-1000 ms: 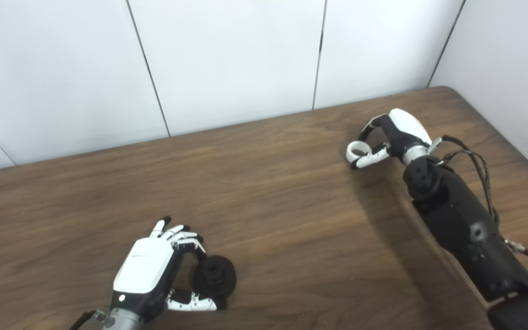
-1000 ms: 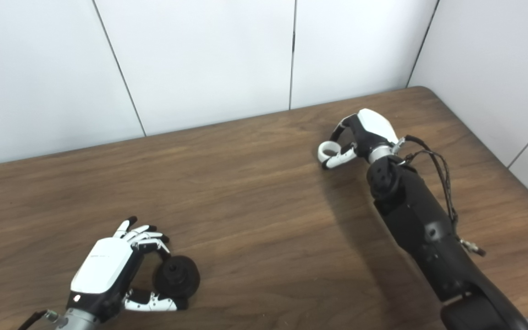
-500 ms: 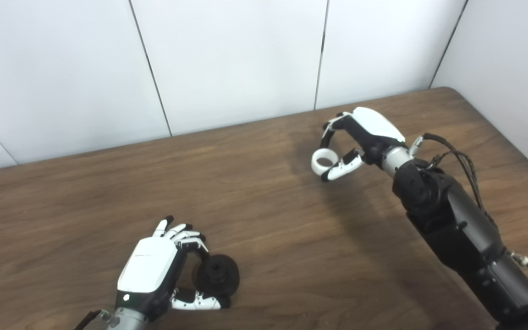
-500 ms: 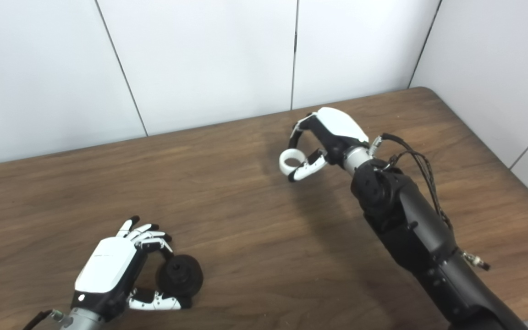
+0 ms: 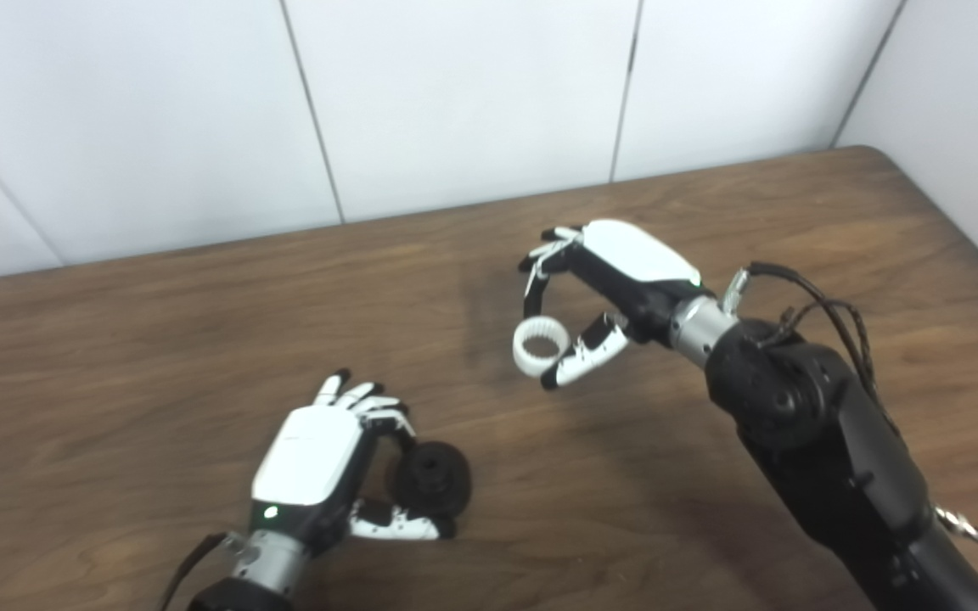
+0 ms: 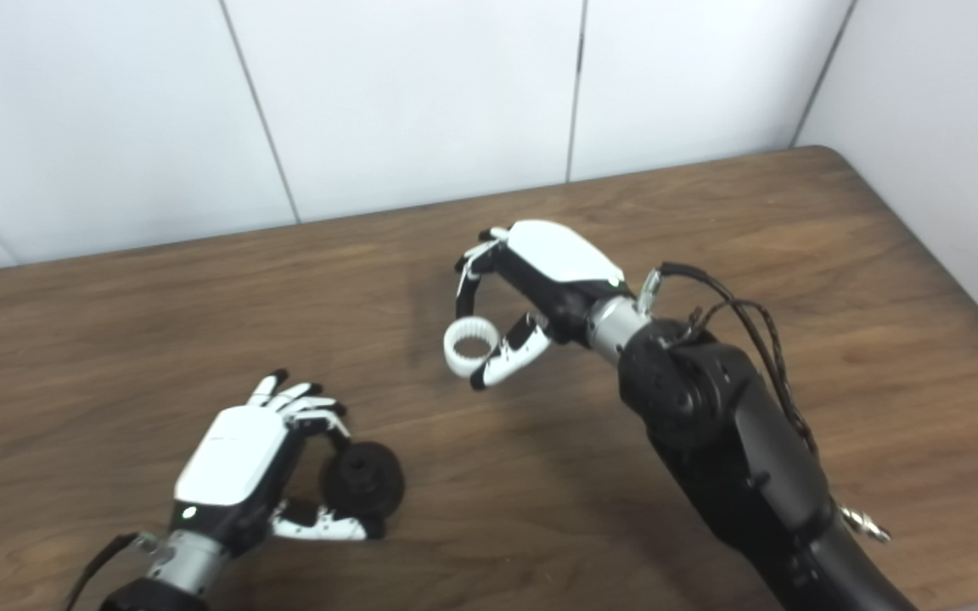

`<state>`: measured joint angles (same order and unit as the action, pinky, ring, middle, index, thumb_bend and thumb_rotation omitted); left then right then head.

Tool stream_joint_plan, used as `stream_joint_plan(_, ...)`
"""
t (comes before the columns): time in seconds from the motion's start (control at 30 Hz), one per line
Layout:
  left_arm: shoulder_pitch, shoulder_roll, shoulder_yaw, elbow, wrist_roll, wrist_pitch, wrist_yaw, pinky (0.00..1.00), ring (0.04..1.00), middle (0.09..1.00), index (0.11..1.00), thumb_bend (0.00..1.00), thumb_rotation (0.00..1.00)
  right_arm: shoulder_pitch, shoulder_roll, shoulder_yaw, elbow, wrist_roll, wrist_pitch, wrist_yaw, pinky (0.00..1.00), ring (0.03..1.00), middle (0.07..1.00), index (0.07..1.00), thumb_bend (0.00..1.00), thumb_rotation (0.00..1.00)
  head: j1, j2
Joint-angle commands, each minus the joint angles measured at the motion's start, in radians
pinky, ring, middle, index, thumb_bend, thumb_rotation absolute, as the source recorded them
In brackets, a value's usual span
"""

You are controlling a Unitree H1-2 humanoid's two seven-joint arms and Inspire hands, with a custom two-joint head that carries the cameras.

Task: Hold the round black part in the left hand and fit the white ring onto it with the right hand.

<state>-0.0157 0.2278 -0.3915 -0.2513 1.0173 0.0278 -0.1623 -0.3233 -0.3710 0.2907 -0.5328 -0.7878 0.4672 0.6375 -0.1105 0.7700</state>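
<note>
Carry step: right hand fingers pinch white ring; left hand fingers clamp black part. Next: align, seat ring.

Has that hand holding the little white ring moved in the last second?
Yes. The right hand with the small white ribbed ring has left the wooden table's far right corner, coming leftward toward the round black part.

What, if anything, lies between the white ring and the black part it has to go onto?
Nothing visible. The right hand holds the white ring above bare table; the round black part sits in the left hand, its face uncovered.
</note>
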Motion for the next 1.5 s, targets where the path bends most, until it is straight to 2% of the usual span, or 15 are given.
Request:
stream_joint_plan(0.0, -0.004, -0.008, -0.014, -0.016, 0.022, 0.001, -0.01, 1.0, 0.888, 0.768, 0.483, 0.52, 0.05, -0.018, 0.011, 0.011, -0.051, -0.01, -0.012, 0.009, 0.98, 0.938, 0.815, 0.483, 0.52, 0.14, 0.011, 0.004)
stream_joint_plan(0.3, -0.004, -0.022, -0.019, -0.025, 0.022, 0.008, -0.019, 1.0, 0.896, 0.772, 0.484, 0.52, 0.06, 0.004, 0.065, 0.054, -0.076, -0.019, -0.014, 0.051, 1.0, 0.961, 0.849, 0.482, 0.52, 0.13, 0.048, 0.028)
stream_joint_plan(0.6, -0.005, -0.032, -0.021, -0.034, 0.032, 0.018, -0.025, 1.0, 0.897, 0.774, 0.483, 0.52, 0.06, 0.026, 0.115, 0.09, -0.059, -0.026, -0.045, 0.028, 1.0, 0.955, 0.855, 0.482, 0.52, 0.13, 0.063, 0.051)
stream_joint_plan(0.97, -0.007, -0.04, -0.022, -0.031, 0.035, 0.026, -0.024, 1.0, 0.895, 0.772, 0.483, 0.52, 0.05, 0.045, 0.169, 0.11, -0.022, -0.03, -0.068, 0.008, 1.0, 0.963, 0.854, 0.482, 0.52, 0.13, 0.06, 0.055)
stream_joint_plan(1.17, -0.007, -0.044, -0.024, -0.031, 0.036, 0.031, -0.022, 1.0, 0.895, 0.772, 0.483, 0.52, 0.05, 0.05, 0.188, 0.113, -0.009, -0.037, -0.065, 0.003, 1.0, 0.97, 0.854, 0.482, 0.52, 0.13, 0.064, 0.054)
stream_joint_plan(1.47, -0.008, -0.047, -0.022, -0.029, 0.038, 0.028, -0.018, 1.0, 0.894, 0.77, 0.483, 0.52, 0.05, 0.055, 0.186, 0.119, 0.018, -0.039, -0.096, -0.032, 1.0, 0.967, 0.85, 0.482, 0.52, 0.13, 0.064, 0.052)
